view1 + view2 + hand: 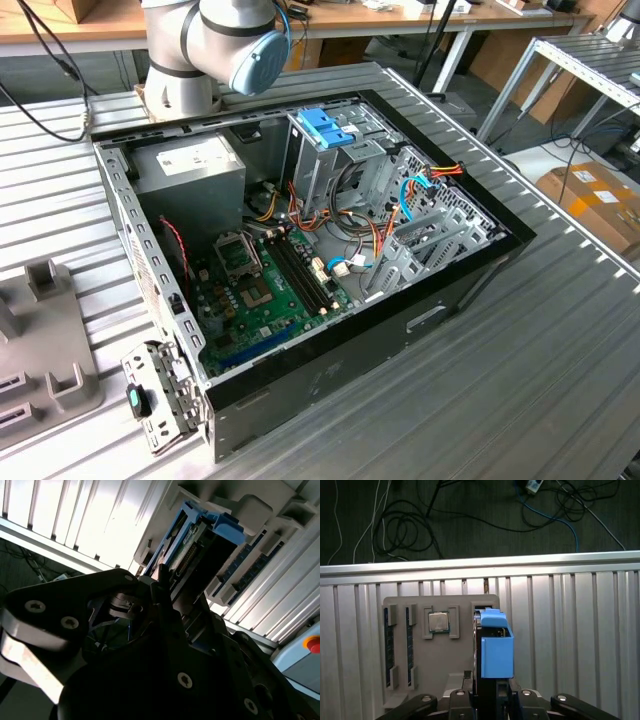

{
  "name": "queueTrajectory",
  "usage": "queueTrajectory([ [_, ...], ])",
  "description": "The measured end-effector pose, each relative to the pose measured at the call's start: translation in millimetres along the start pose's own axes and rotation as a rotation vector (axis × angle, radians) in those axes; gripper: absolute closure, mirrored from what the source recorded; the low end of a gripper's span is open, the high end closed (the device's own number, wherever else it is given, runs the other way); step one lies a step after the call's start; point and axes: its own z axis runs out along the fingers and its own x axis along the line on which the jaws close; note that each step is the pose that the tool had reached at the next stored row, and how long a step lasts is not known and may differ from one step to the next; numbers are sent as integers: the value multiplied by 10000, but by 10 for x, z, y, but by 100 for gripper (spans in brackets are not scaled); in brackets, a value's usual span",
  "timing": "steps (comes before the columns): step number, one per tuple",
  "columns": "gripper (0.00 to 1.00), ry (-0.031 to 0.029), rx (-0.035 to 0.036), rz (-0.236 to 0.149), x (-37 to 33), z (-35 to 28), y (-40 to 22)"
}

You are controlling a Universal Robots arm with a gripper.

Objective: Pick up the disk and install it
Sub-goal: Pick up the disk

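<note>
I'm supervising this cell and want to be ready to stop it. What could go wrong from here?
1. The disk stands on edge in the grey holder; a skewed pull could jam it or drag the holder, disturbing the processor and memory modules beside it.
2. Loose cables crowd the drive cage in the open case and might snag the disk.

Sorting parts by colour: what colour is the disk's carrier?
Light blue; the carrier around the disk shows best in the first wrist view.
</note>
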Motion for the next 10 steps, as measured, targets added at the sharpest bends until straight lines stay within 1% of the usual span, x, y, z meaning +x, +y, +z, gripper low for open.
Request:
queueTrajectory([
  [10, 65, 1, -2, -1, 0, -7, 0],
])
